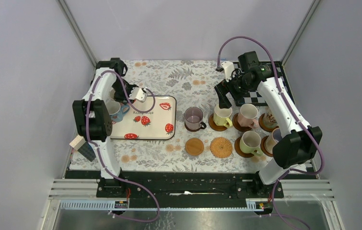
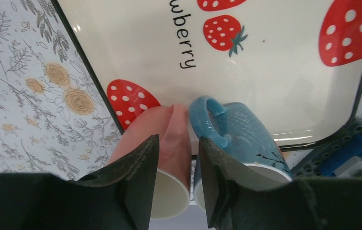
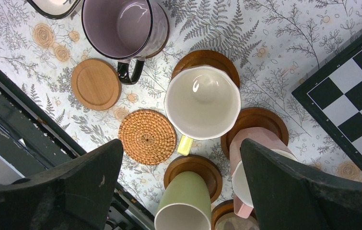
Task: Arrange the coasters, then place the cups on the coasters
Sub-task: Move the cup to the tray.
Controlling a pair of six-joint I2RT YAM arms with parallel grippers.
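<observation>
Left gripper, partly closed, comes empty over the pink mug; right gripper gapes wide, holding nothing.

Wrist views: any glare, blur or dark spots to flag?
Left wrist: tray print sharp, small highlights on the handle of the blue mug, left pincer's fingers dark with little detail. Right wrist: bright glint inside the cream cup, right pincer's fingers near-black, tablecloth crisp. Top external: even light, faint shadows.
</observation>
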